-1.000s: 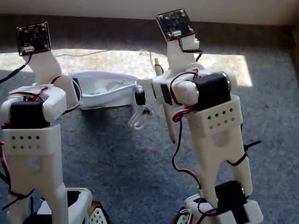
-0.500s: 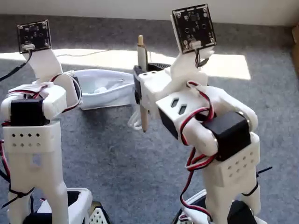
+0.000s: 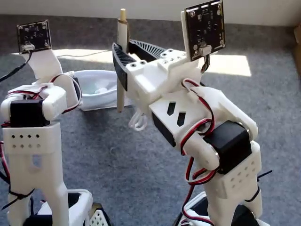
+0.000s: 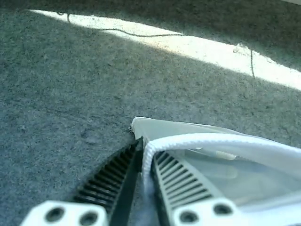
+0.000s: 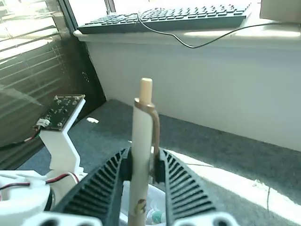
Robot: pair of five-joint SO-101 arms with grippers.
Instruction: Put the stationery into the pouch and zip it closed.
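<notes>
A white pouch (image 3: 96, 89) lies open on the grey carpet, with small white items inside. My left gripper (image 4: 141, 146) is shut on the pouch's rim (image 4: 197, 140) at one end. A cream pen (image 3: 121, 70) with a brown clip stands upright in the air above the pouch's other end. My right gripper (image 3: 128, 52) is shut on its middle, and the right wrist view shows the pen (image 5: 141, 141) pinched between the black fingers (image 5: 110, 176). A white cord loop (image 3: 137, 121) lies on the carpet just below the pen's lower tip.
Grey carpet (image 3: 117, 160) covers the floor, with a sunlit strip (image 3: 230, 66) behind the pouch. A low white ledge (image 5: 225, 80) with a keyboard (image 5: 164, 16) and a cable stands at the back. The left arm's camera board (image 5: 61, 112) is well to the left of the pen.
My right arm has risen and swung left, carrying the pen from low beside the pouch's end to upright above it. The left arm and the pouch have stayed put.
</notes>
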